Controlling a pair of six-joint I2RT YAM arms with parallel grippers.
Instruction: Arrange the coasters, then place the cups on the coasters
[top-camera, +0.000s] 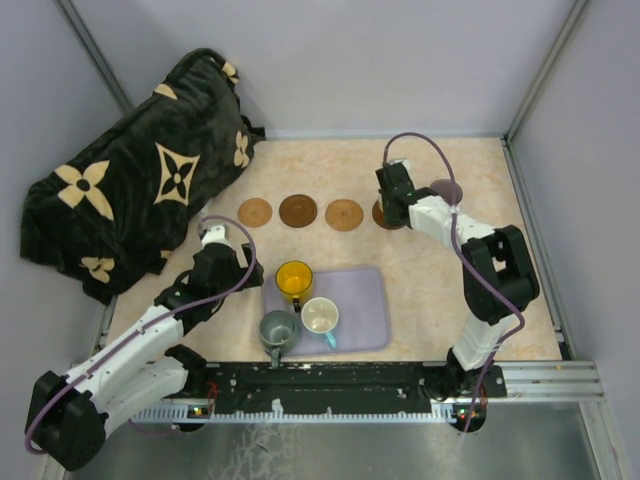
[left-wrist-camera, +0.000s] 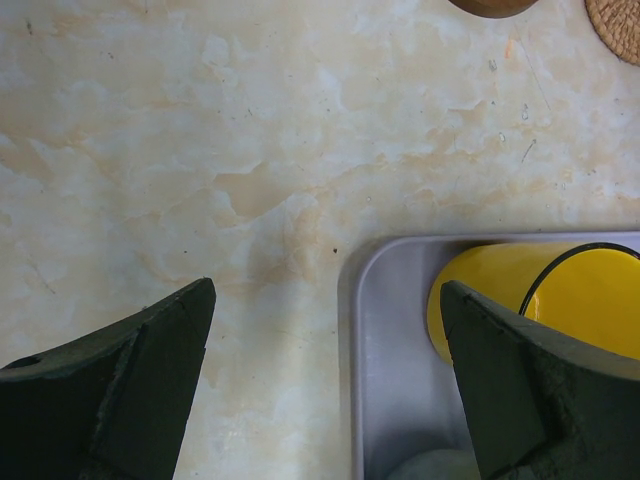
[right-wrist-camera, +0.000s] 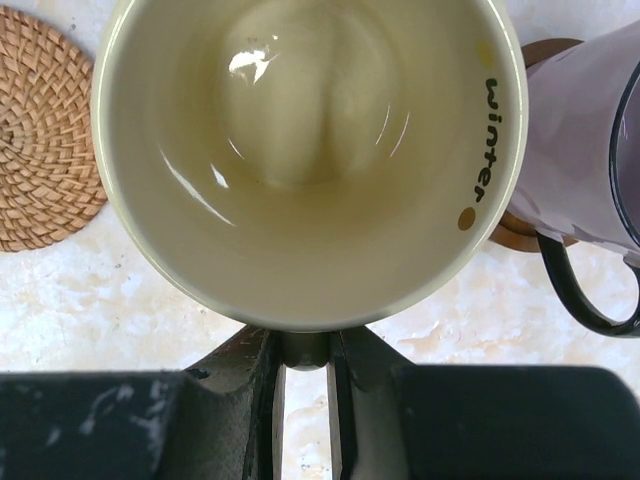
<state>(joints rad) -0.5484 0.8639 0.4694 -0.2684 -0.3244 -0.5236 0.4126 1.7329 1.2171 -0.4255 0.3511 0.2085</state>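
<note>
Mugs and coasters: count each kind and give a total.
Small handled mugs: 5 (yellow, white blue-handled, grey-green, cream, translucent purple-grey)
Thin round coasters: 5 (light tan, dark brown, woven tan, half-hidden brown, under purple-grey mug)
Total: 10

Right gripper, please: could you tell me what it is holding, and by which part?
The cream cup, pinched at its near side, apparently the handle.

On tray: first mug back-left, second mug front-left, third mug just right of it. Behind tray: row of coasters. Fourth mug over next coaster; fifth mug on end coaster, just right. Far left: folded blanket.
</note>
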